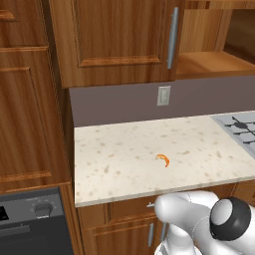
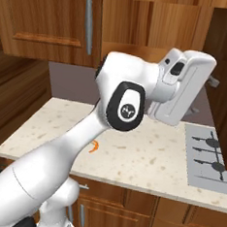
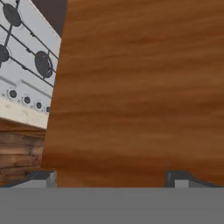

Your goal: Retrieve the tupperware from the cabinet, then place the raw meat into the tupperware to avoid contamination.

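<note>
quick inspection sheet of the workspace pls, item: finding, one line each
surface: speckled beige counter, bare apart from one item
job's things: raw meat lying on the counter; cabinet left door shut, right side open with its shelf showing; tupperware nothing seen
clutter: nothing seen
grippers: pincer open, held close against a wood panel
cables: nothing seen
surroundings: stove to the right, wall outlet, oven lower left
</note>
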